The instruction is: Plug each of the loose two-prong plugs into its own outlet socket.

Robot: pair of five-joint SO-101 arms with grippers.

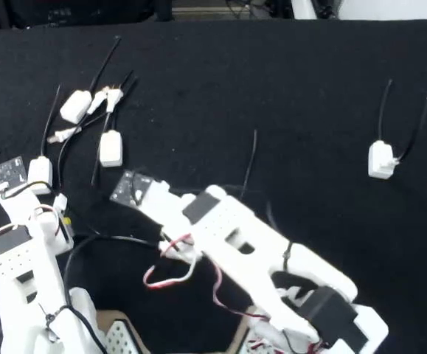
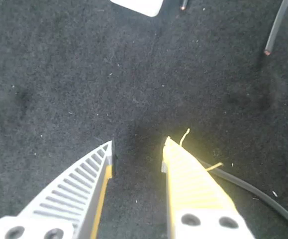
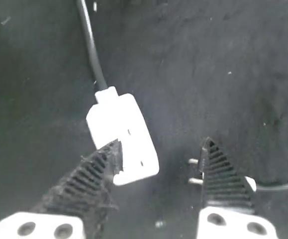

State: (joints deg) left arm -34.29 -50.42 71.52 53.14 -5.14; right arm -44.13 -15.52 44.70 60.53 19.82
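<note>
One black cloth-covered table [image 1: 287,81] carries everything I am working with. Across its near half my right arm [image 1: 250,240] stretches on a diagonal, from the near right corner towards the left side, with red and white wires [image 1: 170,274] looping off it. My left arm [image 1: 14,265] stands at the near left edge. Beyond both wrists, on the far left of the cloth, lies a cluster of white plugs and sockets [image 1: 77,107] with thin black cables [image 1: 101,70] fanning away. Well apart, on the far right, sits a lone white block [image 1: 380,160] with two leads rising from it. I cannot tell whether a plug is seated in it.

On the right wrist feed, the right gripper [image 3: 162,143] has its black ribbed fingers spread wide and grips nothing. One fingertip overlaps the edge of a white outlet socket [image 3: 124,124], which lies flat with its own cord [image 3: 90,45] leading away from the pincer. A two-prong plug [image 3: 196,180] lies just beside the other finger, prongs pointing towards the socket, its body mostly hidden behind that finger.

The left gripper [image 2: 138,142] is likewise parted, one finger pale and one yellow, with bare cloth between them. A corner of a white piece [image 2: 136,6] and two cable ends [image 2: 277,25] lie ahead of it.
</note>
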